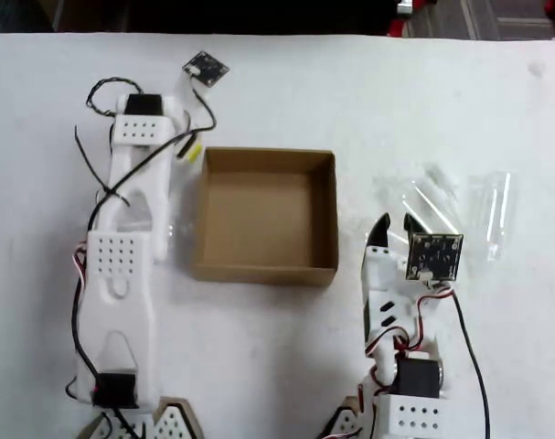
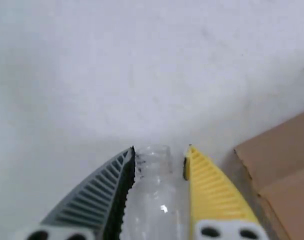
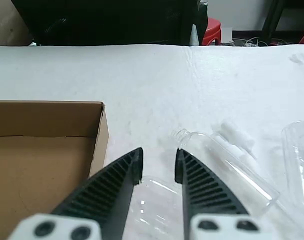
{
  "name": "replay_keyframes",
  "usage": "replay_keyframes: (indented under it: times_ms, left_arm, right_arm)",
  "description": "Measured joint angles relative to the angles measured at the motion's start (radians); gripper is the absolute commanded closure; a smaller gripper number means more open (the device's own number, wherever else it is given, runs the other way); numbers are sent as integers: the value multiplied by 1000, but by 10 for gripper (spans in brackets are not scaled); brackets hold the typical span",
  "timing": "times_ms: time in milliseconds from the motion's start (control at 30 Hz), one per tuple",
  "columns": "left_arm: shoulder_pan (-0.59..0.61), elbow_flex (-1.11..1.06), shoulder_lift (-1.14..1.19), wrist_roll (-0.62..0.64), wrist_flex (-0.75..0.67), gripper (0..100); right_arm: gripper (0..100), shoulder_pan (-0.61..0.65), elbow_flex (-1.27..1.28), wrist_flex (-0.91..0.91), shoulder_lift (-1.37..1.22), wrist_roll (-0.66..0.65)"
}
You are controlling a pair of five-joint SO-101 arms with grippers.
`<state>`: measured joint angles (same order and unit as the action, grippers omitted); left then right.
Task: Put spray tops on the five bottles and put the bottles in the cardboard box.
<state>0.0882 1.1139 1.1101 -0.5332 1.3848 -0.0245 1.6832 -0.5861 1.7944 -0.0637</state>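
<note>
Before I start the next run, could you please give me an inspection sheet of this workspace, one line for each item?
Surface: white table.
Job's things: box open and empty; bottle without a top; loose bottles lying on the right arm's side of the box; spray top beside them.
Clutter: nothing seen.
Grippers: left gripper shut on the bottle near its neck; right gripper open, above one of the loose bottles.
Cables: black cable across the left arm; another black wire by the right arm.
Surroundings: red stool beyond the table's far edge.
</note>
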Motion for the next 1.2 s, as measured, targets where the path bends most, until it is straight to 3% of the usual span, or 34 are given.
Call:
replay_keyframes:
  times_ms: [300,633,767,867,1067,1200]
  left_arm:
    - [-2,12,0,-5,2,968]
    - [-72,471,-2,-5,368,969]
    - [-94,486,-41,-2,397,978]
    - [-92,486,-123,98,400,979]
    - [-124,488,-328,428,400,979]
    - [-161,488,-470,482,400,979]
  right_arm:
    - [903,0,0,0,0,0]
    - [903,0,0,0,0,0]
    - [903,0,0,0,0,0]
    - [903,0,0,0,0,0]
    - [903,0,0,0,0,0]
    - [903,0,0,0,0,0]
